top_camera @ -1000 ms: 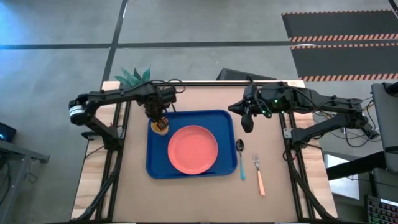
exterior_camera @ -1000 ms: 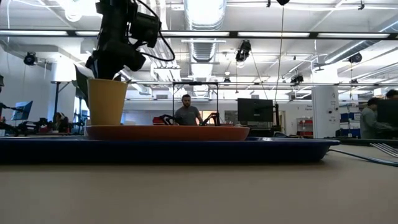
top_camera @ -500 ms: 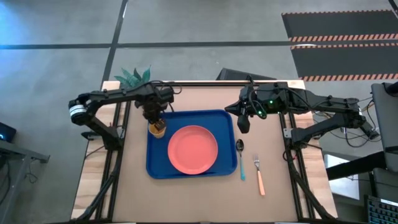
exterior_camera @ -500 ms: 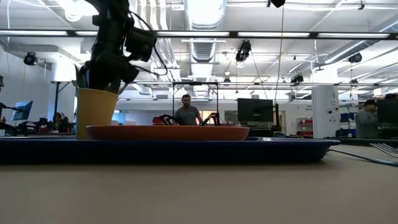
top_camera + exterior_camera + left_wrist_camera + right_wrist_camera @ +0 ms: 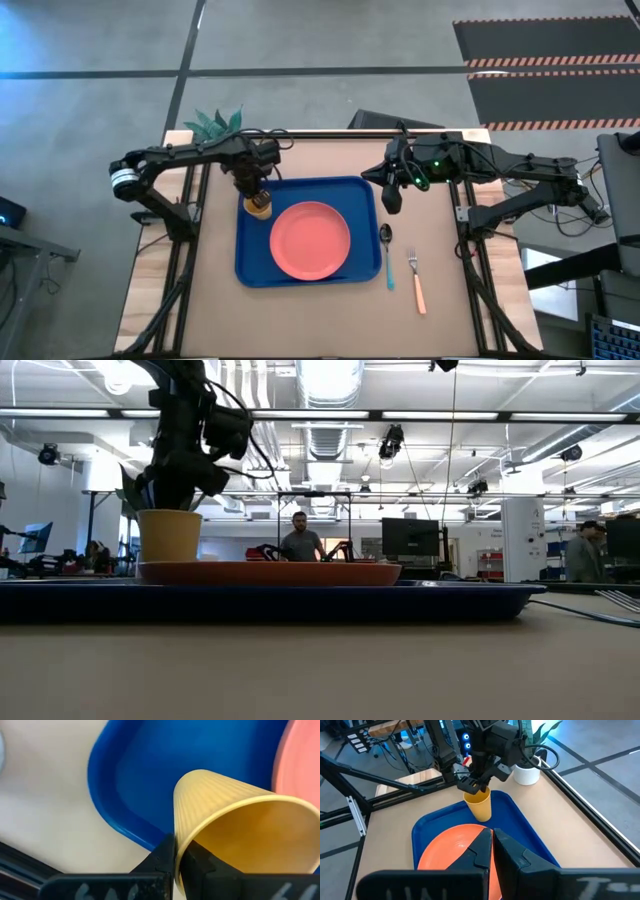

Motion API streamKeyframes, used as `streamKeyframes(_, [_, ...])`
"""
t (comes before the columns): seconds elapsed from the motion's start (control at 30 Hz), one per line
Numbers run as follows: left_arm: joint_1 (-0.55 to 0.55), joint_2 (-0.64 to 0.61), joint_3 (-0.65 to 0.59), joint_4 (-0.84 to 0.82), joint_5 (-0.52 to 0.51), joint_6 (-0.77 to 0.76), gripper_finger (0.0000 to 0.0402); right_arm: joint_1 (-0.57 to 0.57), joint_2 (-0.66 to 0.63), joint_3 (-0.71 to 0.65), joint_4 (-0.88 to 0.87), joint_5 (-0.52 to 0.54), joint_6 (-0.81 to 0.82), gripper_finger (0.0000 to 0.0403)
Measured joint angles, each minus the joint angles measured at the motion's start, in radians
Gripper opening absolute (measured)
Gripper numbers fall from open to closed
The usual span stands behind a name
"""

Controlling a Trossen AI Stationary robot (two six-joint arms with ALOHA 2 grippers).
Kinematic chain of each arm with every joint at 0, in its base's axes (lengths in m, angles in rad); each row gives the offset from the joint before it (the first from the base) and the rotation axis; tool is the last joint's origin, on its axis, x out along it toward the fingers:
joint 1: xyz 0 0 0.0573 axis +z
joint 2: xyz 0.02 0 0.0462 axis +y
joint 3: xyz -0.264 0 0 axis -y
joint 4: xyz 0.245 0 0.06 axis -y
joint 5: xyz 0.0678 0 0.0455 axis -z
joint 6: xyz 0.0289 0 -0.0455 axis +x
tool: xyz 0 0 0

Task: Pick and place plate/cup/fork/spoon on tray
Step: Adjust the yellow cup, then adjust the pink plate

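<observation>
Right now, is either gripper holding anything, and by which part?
Left gripper pinches the cup by its rim wall, over the tray. Right gripper holds nothing.

Large open lab or workshop: exposed ceiling ducts (image 5: 330, 420), monitors (image 5: 410, 537), workbenches, people (image 5: 300, 540) behind.

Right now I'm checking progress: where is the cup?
The cup is at the tray's far left corner beside the plate, pinched at its rim by the left gripper.

You get bright, even light from ceiling fixtures seen in the low view. The large blue plastic tray (image 5: 308, 232) casts only soft, faint shadow. Close above it, the ribbed orange-yellow cup (image 5: 235, 827) is slightly soft in the left wrist view.
</observation>
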Motion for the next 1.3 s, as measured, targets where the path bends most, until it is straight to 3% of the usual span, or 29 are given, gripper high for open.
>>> streamKeyframes(0.6, [0.000,-0.002,-0.002,-0.018,-0.011,-0.006,0.0003,0.000,0.000,0.000,0.002,-0.001,0.009,0.0008])
streamKeyframes(1.03, [0.000,-0.002,0.027,-0.040,-0.013,0.001,0.0116,0.000,0.000,0.001,-0.001,-0.001,0.009,0.0008])
streamKeyframes(1.3, [0.011,-0.015,0.191,-0.105,-0.011,0.008,0.0148,0.000,0.000,0.002,-0.146,-0.001,0.046,0.0008])
